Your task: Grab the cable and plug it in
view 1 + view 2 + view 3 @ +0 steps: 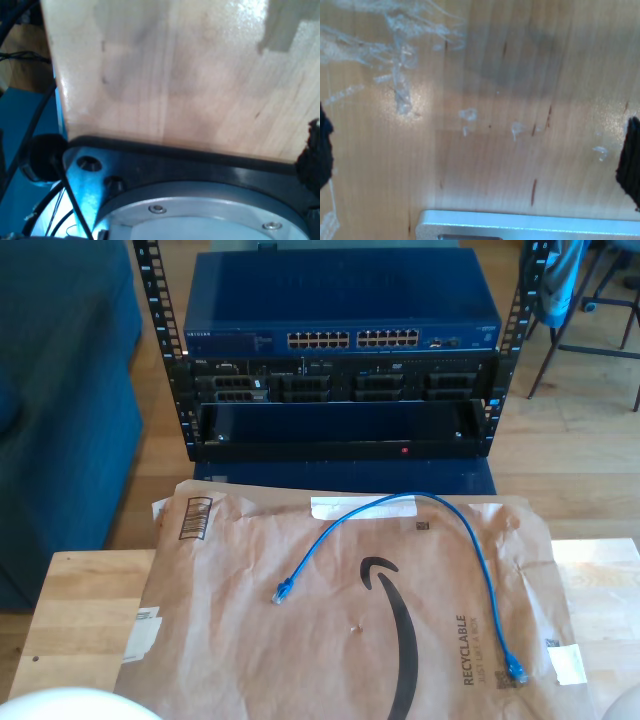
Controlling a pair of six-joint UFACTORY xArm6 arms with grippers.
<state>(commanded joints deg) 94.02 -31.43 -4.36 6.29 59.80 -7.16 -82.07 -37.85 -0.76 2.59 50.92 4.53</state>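
The cable [470, 540] lies looped on the brown paper [240, 640] over our table [80, 610], below the switch [340, 310]. Both pincers are open and empty. Risk: limp cord slips, plug misaligns with port

light: bright, even | wrist views: blurred, glare patches | exterior view: sharp

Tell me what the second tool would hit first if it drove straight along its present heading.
Most likely the scratched, pale wooden tabletop: it spans the second wrist view between the dark fingertips, with nothing in between. How far away it lies is unclear.
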